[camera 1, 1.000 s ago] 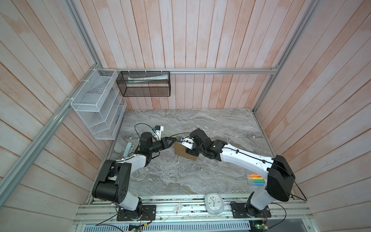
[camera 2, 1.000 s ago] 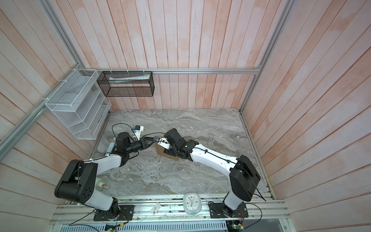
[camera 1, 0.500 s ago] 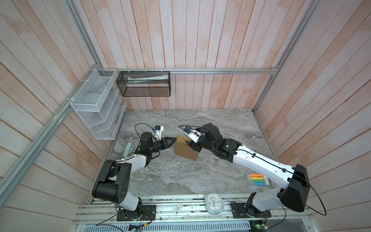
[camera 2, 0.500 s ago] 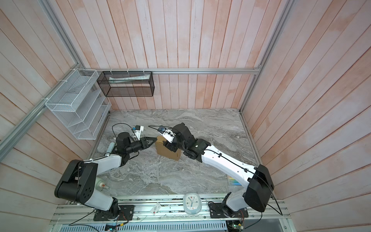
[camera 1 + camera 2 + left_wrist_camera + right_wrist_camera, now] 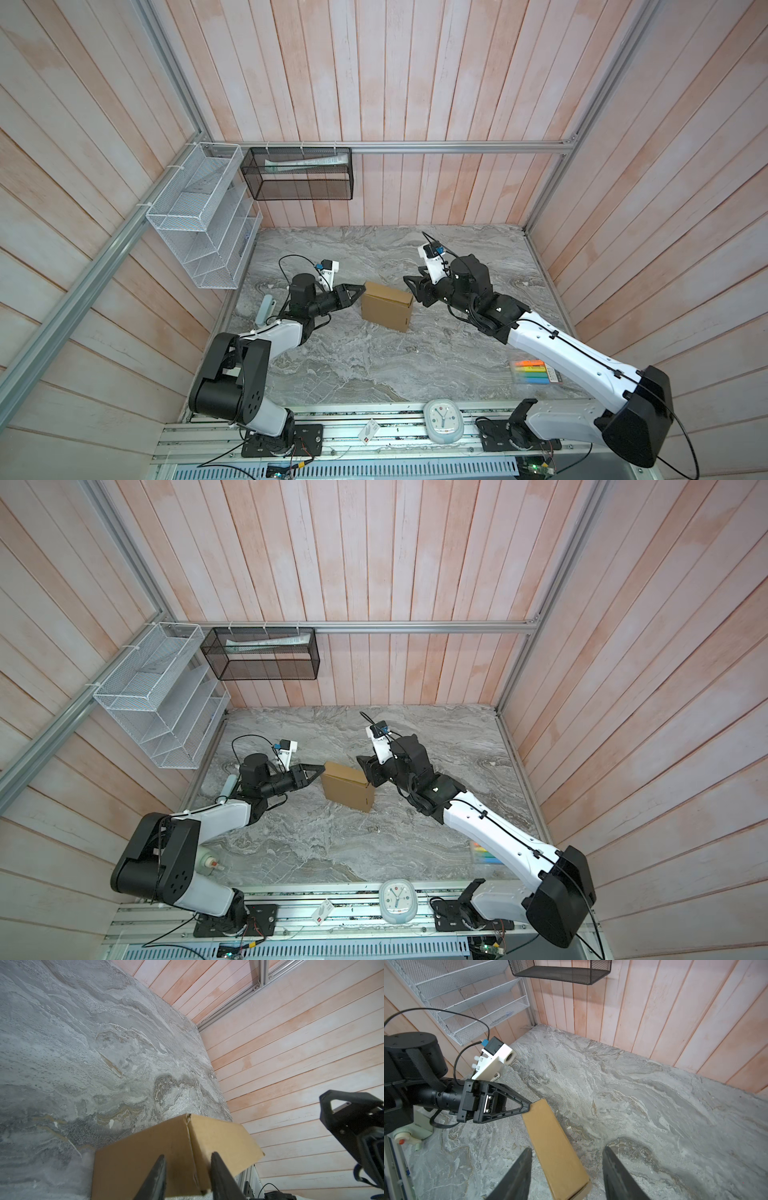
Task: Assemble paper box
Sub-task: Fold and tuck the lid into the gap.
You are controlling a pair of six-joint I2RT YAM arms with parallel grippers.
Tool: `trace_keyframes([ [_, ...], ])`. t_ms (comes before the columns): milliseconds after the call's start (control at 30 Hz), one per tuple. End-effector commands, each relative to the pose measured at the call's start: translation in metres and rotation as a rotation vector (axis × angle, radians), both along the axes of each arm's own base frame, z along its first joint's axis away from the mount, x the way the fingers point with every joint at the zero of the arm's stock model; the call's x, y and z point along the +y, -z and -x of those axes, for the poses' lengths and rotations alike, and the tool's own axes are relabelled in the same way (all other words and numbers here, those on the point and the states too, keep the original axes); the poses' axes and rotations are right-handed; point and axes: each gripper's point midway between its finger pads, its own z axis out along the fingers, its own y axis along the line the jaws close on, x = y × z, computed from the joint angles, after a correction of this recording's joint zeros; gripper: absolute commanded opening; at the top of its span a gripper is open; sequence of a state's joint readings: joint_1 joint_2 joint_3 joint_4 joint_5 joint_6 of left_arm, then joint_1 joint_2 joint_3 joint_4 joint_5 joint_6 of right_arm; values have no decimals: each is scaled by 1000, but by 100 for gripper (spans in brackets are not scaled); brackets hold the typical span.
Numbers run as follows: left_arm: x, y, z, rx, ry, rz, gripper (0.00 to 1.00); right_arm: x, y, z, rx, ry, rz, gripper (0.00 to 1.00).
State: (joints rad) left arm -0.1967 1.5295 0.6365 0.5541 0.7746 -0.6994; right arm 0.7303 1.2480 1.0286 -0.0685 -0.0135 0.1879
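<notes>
The right gripper [image 5: 411, 289] has pulled back off the paper box [image 5: 386, 309], jaws released. The box stands folded shut near the middle of the bench [image 5: 374, 374]. The left gripper [image 5: 358, 291] meets its corner, but we cannot tell whether it grips. We judge assembly nearly finished.

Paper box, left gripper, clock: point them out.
paper box [image 5: 385, 313]: in a top view, broad side face.
left gripper [image 5: 360, 289]: in a top view, between its fingertips.
clock [image 5: 442, 419]: in a top view, white dial.

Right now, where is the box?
In both top views the box stands on the table near its middle, between the left gripper at one end and the right gripper at the other.
</notes>
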Motion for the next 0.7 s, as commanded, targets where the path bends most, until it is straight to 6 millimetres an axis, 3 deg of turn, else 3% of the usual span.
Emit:
trace_keyframes([
  [0,5,23,2,73,-29,-54,38,-6,-3,0,68,63,-133,53],
  [667,5,24,3,70,-26,-60,38,-39,49,-7,287,250,-270,50],
])
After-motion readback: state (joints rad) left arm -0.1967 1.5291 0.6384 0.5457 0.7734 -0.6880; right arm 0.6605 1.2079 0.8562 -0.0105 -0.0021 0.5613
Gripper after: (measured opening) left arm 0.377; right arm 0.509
